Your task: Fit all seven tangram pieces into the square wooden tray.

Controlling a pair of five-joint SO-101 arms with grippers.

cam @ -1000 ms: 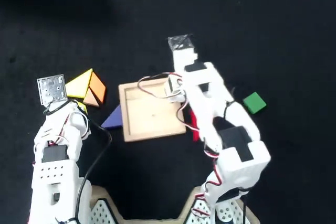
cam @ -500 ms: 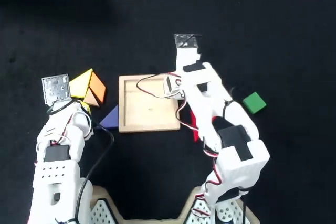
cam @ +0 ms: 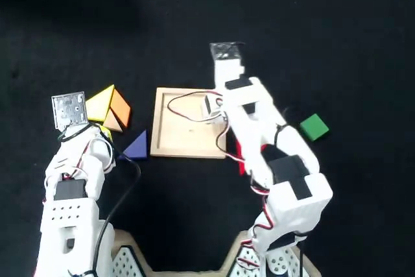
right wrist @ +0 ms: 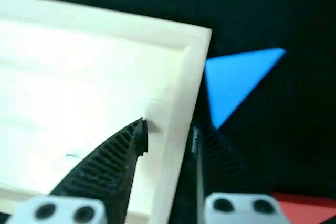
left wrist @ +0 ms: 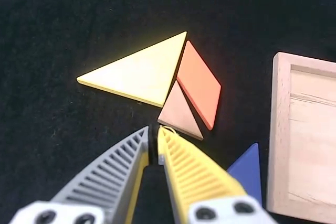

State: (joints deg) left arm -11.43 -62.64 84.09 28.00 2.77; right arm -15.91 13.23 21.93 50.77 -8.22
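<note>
The square wooden tray [cam: 187, 153] lies mid-table with nothing in it. My right gripper [right wrist: 169, 136] is opening around the tray's wall [right wrist: 178, 103], one finger inside and one outside, at the tray's right side under the right arm [cam: 249, 105]. A bright blue triangle [right wrist: 239, 80] lies just outside that wall. My left gripper [left wrist: 153, 129] is shut on nothing, its tip beside a small tan triangle [left wrist: 178, 115]. A yellow triangle [left wrist: 139, 72] and an orange parallelogram [left wrist: 199, 85] touch the tan one. A dark blue triangle [cam: 136, 147] lies left of the tray.
A green square [cam: 314, 126] sits apart on the black cloth to the right of the right arm. A red piece [cam: 241, 160] shows under that arm near the tray's near right corner. The far half of the table is open cloth.
The tray has turned and slid away from the arm bases, moved by my right gripper. The left arm shifted only slightly.
</note>
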